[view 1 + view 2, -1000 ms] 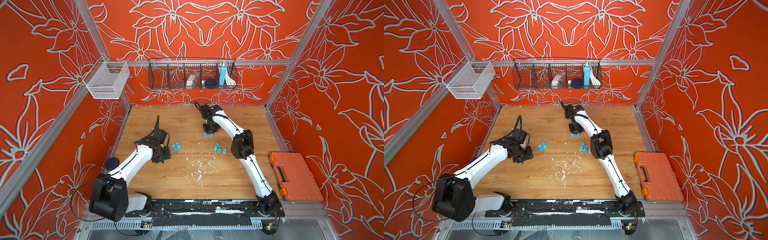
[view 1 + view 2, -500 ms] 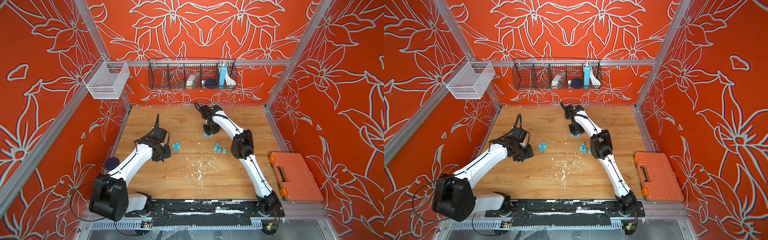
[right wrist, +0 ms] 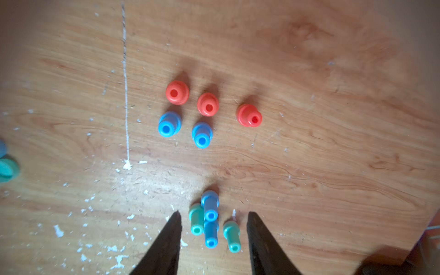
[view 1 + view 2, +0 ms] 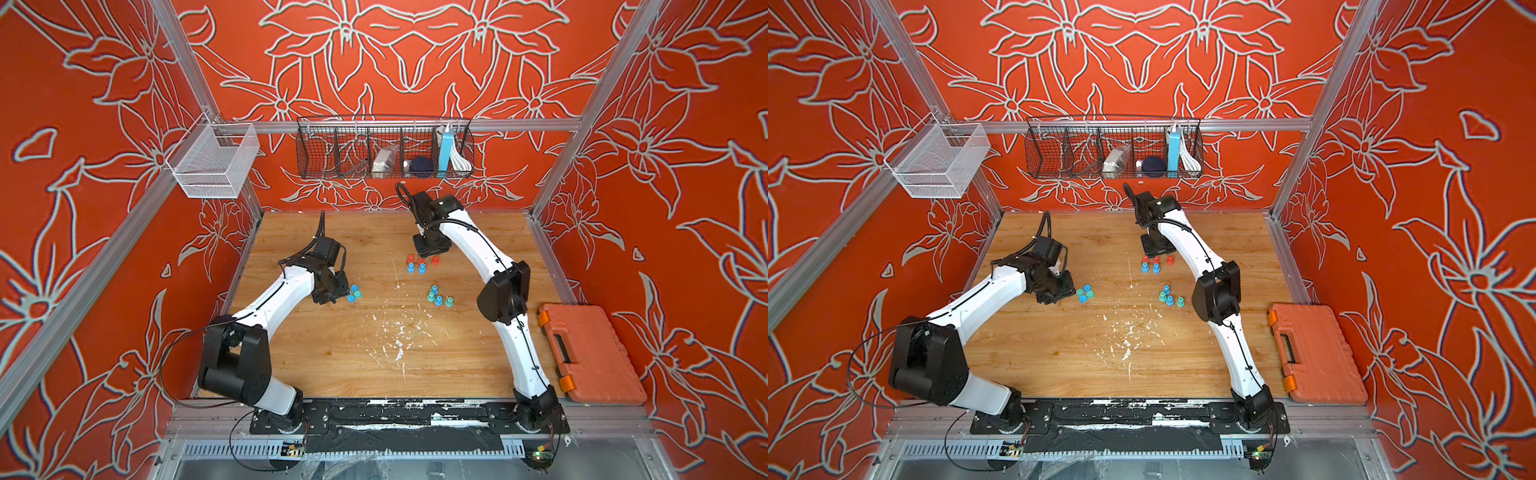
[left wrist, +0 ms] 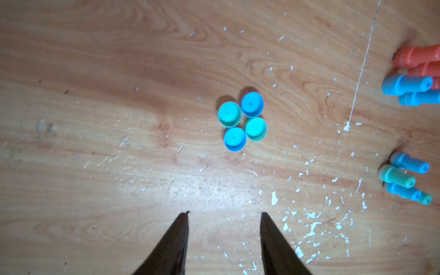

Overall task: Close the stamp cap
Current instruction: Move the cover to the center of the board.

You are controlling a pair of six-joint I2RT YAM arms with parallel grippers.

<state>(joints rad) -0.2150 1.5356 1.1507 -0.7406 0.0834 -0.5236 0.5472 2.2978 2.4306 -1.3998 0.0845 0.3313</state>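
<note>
Stamp caps, four, lie clustered on the wooden table, just right of the left gripper; its jaws are parted, empty. Right gripper, parted and empty, is just short of the upright red stamps.

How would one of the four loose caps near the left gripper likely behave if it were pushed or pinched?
Each of the caps lies flat, so it should slide rather than roll. They sit packed together, so pushing one would probably shove its neighbours. Small and plastic-looking, it is likely light and could skid on the table under an off-centre pinch.
</note>
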